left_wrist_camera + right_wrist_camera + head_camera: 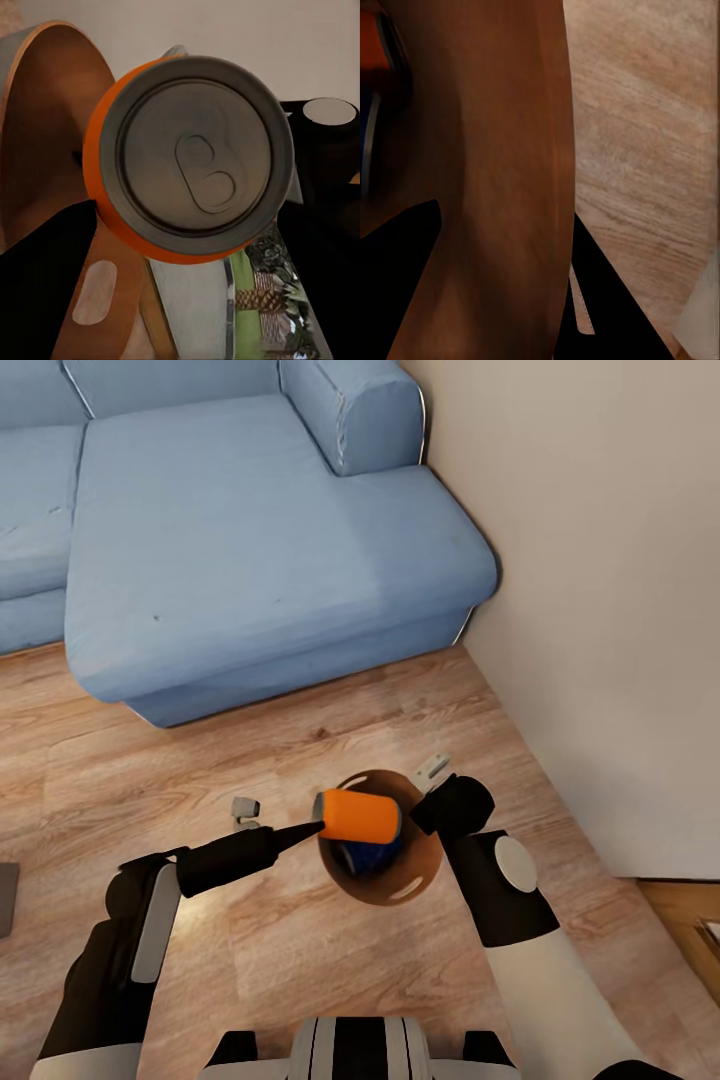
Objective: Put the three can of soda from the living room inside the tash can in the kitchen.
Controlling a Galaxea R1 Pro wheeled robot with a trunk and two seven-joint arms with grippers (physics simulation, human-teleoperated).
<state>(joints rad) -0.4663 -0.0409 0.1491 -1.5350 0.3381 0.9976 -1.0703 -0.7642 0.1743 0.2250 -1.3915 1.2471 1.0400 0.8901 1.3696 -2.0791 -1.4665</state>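
Two cans show in the head view: an orange can (360, 816) held on its side across the mouth of the bin (425, 865), and a dark blue can (360, 857) below it, down inside the copper-brown interior; the bin sits above the wood-plank floor (150, 760), near the front edge of the light blue sofa (250, 560) and close to the beige wall (600, 610); whether it touches the floor cannot be told. In the left wrist view the orange can's silver top (196, 157) faces the camera, with the bin's brown inner wall (37, 135) beside it. The left gripper (300, 830) points at the orange can's end, one dark finger reaching it; the jaws are clamped on the can. The right gripper (440, 785) is at the bin's far rim; the right wrist view shows its dark fingers (607, 300) either side of the bin's brown wall (495, 187), closed on it, with the orange can (371, 37) and the blue can (367, 135) at the picture's edge.
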